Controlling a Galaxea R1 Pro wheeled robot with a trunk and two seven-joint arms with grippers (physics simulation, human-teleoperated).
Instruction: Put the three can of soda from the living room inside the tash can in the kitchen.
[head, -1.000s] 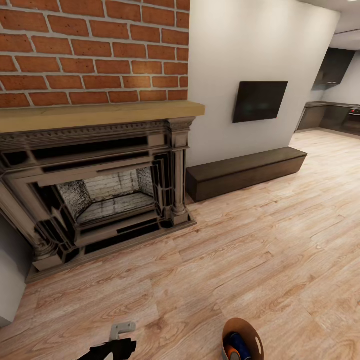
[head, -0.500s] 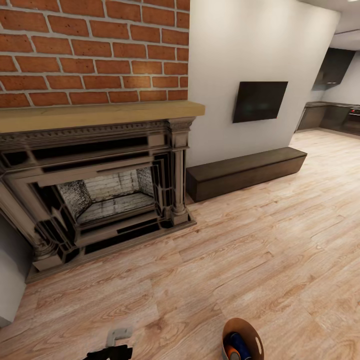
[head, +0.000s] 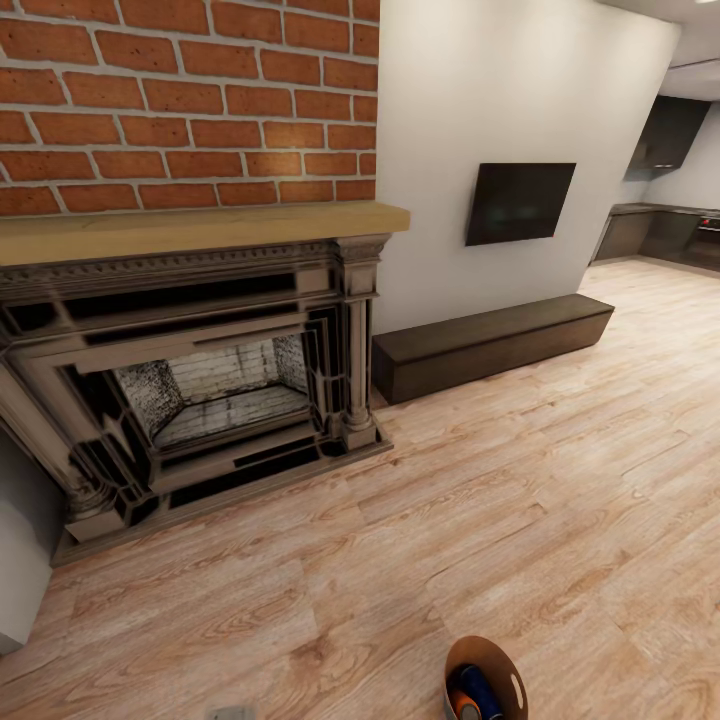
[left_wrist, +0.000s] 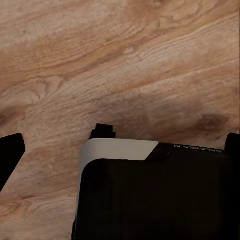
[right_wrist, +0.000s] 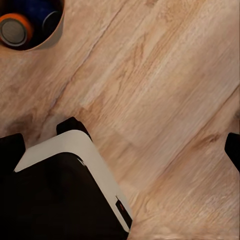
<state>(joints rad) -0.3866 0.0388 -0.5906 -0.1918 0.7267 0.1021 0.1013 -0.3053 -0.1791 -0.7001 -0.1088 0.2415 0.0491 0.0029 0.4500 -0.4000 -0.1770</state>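
Note:
The copper-brown tash can (head: 486, 678) stands on the wood floor at the bottom edge of the head view, just in front of me. Inside it lie a dark blue can (head: 481, 692) and an orange can (head: 462, 706). The right wrist view looks down on the bin (right_wrist: 54, 36), with an orange can (right_wrist: 16, 30) and the blue one (right_wrist: 36, 8) in it. My right gripper (right_wrist: 120, 147) hangs open over bare floor beside the bin. My left gripper (left_wrist: 120, 150) is open too, above floor planks.
I am in the living room. The ornate fireplace (head: 200, 400) under the brick chimney (head: 190, 100) is ahead left. A wall TV (head: 518, 202) hangs over a low dark bench (head: 490, 343). The kitchen's dark cabinets (head: 665, 190) show far right. My own base (left_wrist: 150, 195) fills the wrist views' lower part.
The left arm has sunk out of the head view's bottom edge; only a grey sliver remains there. The bin, the cans and the room have not shifted.

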